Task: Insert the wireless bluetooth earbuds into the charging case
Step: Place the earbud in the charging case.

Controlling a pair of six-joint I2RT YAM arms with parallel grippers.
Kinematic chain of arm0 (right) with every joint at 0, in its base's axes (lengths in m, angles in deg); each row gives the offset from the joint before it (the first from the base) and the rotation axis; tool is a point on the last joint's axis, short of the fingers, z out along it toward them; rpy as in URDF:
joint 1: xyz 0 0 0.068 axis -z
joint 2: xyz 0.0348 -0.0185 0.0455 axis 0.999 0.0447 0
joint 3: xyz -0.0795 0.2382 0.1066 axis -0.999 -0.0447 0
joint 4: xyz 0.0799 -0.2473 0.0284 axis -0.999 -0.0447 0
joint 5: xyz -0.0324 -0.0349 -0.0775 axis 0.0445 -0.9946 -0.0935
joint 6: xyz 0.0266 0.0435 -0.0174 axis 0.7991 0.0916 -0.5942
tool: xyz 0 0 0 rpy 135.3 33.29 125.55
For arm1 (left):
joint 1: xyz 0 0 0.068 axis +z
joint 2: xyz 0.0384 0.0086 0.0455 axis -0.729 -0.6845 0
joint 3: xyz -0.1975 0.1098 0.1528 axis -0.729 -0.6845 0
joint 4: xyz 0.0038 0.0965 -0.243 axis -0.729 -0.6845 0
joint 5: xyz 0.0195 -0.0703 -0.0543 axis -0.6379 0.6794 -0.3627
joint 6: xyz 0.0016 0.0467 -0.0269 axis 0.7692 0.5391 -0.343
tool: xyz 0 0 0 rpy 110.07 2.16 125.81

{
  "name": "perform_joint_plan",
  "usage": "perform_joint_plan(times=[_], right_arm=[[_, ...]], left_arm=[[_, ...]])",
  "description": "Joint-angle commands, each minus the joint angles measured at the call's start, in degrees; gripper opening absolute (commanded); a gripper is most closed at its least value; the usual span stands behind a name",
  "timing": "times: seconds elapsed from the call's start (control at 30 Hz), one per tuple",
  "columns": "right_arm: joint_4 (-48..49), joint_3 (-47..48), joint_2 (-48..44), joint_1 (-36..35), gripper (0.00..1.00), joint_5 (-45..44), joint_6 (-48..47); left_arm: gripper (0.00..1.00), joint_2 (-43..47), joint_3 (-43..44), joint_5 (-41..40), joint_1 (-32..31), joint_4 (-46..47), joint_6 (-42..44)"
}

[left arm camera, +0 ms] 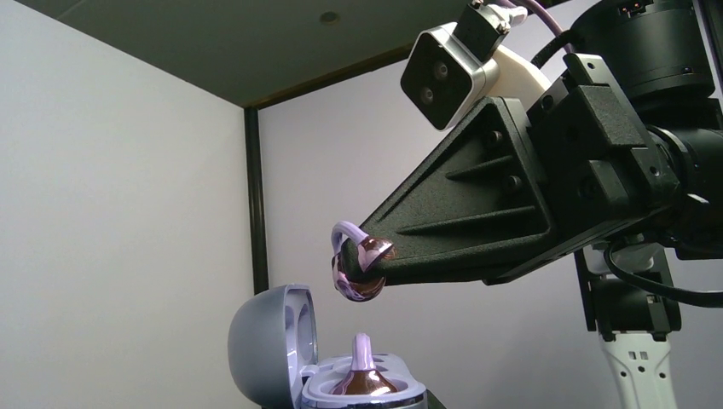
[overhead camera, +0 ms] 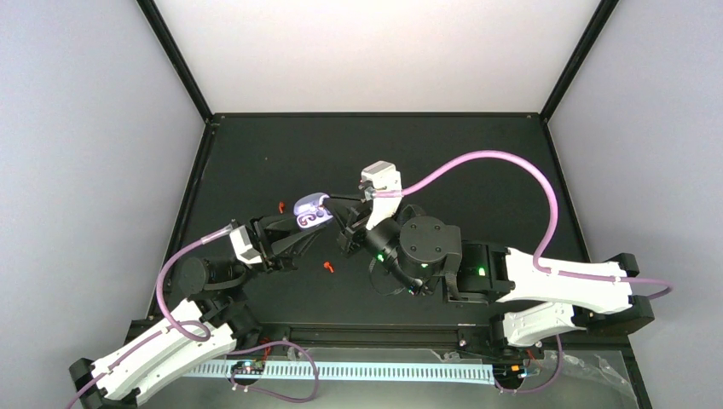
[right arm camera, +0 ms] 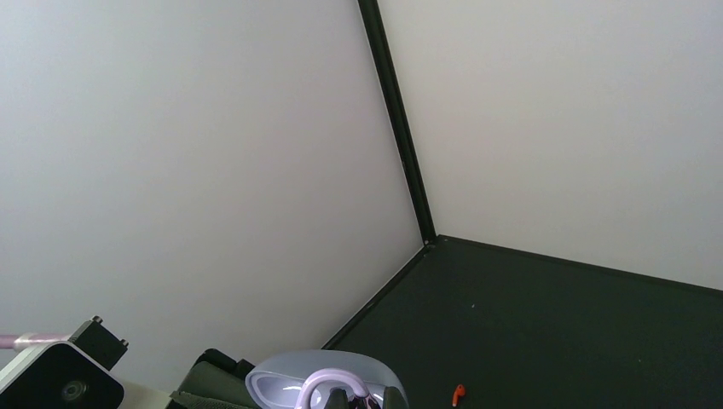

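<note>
A red-orange earbud [overhead camera: 281,206] lay on the table [overhead camera: 477,162] just left of the charging case [overhead camera: 311,209], and a second red-orange bud [overhead camera: 329,267] lay on the case's near side, neither blocking me. My right claw [left arm camera: 379,264] was pinched on a lavender earbud [left arm camera: 351,281] just above the open case, where another lavender bud [left arm camera: 361,366] sat. My left claw [overhead camera: 294,228] gripped the case, both arms reaching toward it.

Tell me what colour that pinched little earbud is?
The earbud is pale lavender with a shiny coppery body; left wrist view shows it best.
</note>
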Motion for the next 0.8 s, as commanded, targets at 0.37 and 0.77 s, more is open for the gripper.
perform_joint_plan(times=[0.37, 0.77], right_arm=[[0.24, -0.92, 1.10, 0.10, 0.01, -0.95, 2.59], [0.15, -2.15, 0.71, 0.18, 0.01, -3.94, 3.19]], left_arm=[[0.02, 0.69, 0.82, -0.49, 0.18, 2.64, -0.47], [0.02, 0.60, 0.69, -2.13, 0.18, 3.36, -1.88]])
